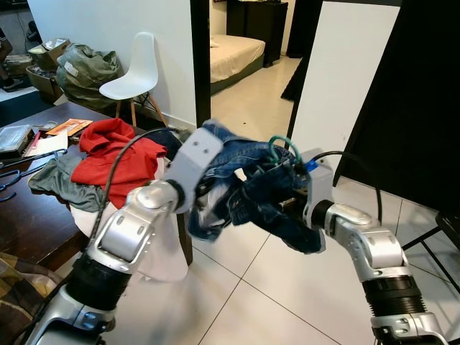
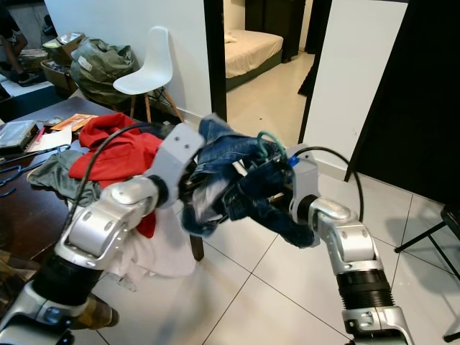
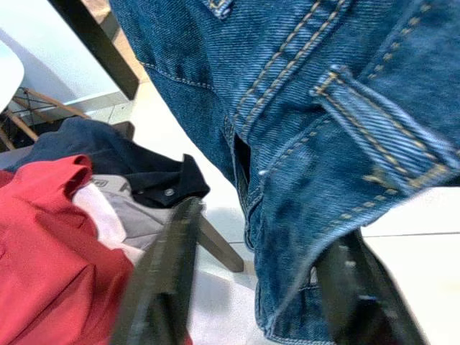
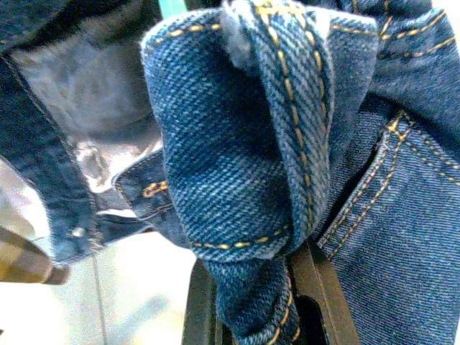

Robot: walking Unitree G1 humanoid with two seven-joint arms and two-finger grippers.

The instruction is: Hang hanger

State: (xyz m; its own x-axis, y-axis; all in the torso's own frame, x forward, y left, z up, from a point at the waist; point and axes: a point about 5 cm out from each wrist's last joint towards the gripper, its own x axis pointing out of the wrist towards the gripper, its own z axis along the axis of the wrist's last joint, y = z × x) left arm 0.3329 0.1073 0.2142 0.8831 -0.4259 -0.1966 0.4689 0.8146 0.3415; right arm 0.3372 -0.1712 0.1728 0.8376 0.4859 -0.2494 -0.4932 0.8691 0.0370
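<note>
Jeans (image 1: pixel 251 183): a bunched blue denim pair held up in the air between both arms, above the white tiled floor (image 1: pixel 266 287) and just beside the table (image 1: pixel 29 223); the bundle's long axis runs roughly across the head views, from the left arm to the right arm, with a loose end drooping toward the floor near the right wrist.
Hanger (image 1: pixel 282 146): only a green hook loop sticks up out of the top of the denim, pointing upward; the rest of it is buried in the cloth, so its long axis cannot be told.
Left gripper (image 3: pixel 251 287): reaches into the left side of the bundle; in the left wrist view its two black fingers (image 3: pixel 162 277) stand well apart, with the denim hem hanging between them, jaws released.
Right gripper (image 4: pixel 251 302): pushed into the right side of the bundle; in the right wrist view a rolled fold of denim passes between the dark fingers, which sit close on either side of it, jaws clenched on the jeans.
Table: dark wood, on the robot's left, carrying a red garment (image 1: pixel 115 154), a grey-green one and papers.
Background: a white chair (image 1: pixel 136 72) by the wall and an open doorway with a bed (image 1: pixel 233 54) beyond.
Hard to make out: the fingertips in the head views, hidden by denim.
</note>
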